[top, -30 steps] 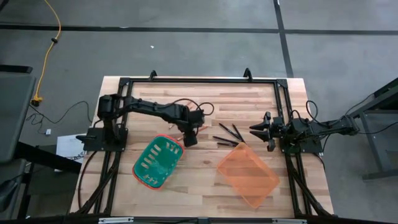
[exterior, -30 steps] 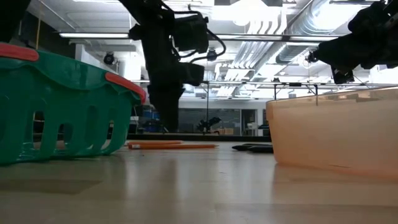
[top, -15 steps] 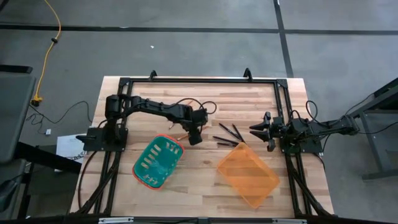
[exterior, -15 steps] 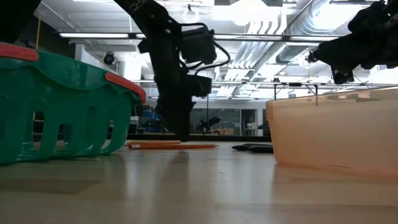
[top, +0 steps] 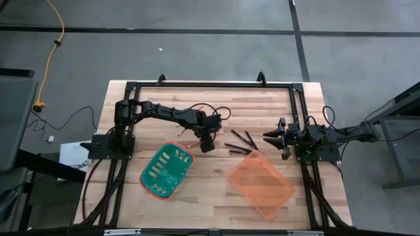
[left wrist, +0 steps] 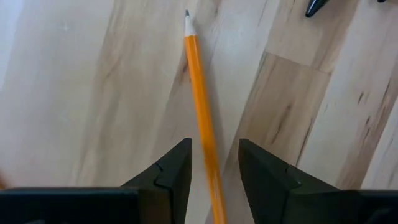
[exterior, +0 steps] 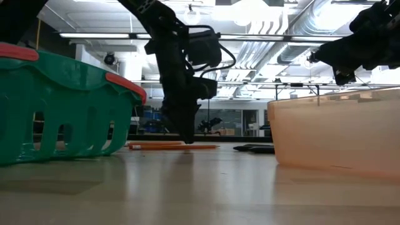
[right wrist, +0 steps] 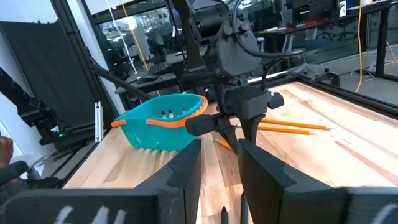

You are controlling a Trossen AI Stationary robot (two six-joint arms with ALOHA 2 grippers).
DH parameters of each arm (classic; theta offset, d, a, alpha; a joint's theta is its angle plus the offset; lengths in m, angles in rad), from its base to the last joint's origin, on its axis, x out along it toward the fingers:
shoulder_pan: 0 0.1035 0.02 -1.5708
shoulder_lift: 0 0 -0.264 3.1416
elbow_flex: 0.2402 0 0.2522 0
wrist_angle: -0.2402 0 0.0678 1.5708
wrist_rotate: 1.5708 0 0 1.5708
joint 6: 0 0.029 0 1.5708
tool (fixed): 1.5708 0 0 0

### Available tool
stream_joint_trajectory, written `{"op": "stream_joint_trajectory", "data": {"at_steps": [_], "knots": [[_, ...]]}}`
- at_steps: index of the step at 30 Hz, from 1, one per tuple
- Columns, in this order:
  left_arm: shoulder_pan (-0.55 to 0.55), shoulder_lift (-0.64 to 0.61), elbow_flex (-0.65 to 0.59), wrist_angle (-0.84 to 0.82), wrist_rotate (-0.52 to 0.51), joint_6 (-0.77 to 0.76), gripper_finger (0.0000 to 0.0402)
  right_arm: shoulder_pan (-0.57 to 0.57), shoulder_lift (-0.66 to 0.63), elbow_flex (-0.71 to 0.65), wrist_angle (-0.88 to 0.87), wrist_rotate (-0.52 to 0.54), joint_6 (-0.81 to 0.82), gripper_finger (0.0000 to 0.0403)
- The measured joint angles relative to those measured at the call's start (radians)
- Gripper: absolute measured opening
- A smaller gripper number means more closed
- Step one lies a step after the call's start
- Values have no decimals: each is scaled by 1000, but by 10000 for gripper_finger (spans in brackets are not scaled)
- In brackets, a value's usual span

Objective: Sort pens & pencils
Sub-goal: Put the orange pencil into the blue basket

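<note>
My left gripper (top: 207,144) (exterior: 187,139) points straight down, its fingertips just above the table. It is open, and in the left wrist view its fingers stand on either side of one orange pencil (left wrist: 202,112) without touching it. The pencils (exterior: 172,146) (right wrist: 292,127) lie flat on the wood next to the green basket. The dark pens (top: 239,141) (exterior: 253,149) lie in a loose cluster between the two grippers; one pen tip (left wrist: 317,6) shows in the left wrist view. My right gripper (top: 275,138) (right wrist: 219,186) waits open at the table's right side, raised off the table.
A green basket with an orange rim (top: 166,170) (exterior: 62,100) sits near the table's front left of centre. A translucent orange bin (top: 261,185) (exterior: 337,131) sits front right. A black frame (top: 210,84) runs around the work area. Bare wood lies between the containers.
My left gripper has moved toward the table's right and come down, from beside the basket to straddling a pencil, with its tips close to the table. The pencils and pens have stayed put. The right arm has kept still.
</note>
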Motion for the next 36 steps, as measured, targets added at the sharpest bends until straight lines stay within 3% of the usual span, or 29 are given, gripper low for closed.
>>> {"op": "stream_joint_trajectory", "data": {"at_steps": [13, 22, 27, 32, 36], "knots": [[0, 34, 3, -17, -33, 11, 114, 0, 0, 0, 0, 0, 0, 96], [0, 36, 2, -31, -35, 38, 10, 0, 1, 0, 0, 0, 0, 96], [0, 36, 1, -20, -35, 50, 30, 0, 1, 0, 0, 0, 0, 96], [0, 32, 12, -33, -35, 66, 7, 0, 1, 0, 0, 0, 0, 96], [0, 39, 72, -103, -24, 81, 14, 0, 1, 0, 0, 0, 0, 96]]}}
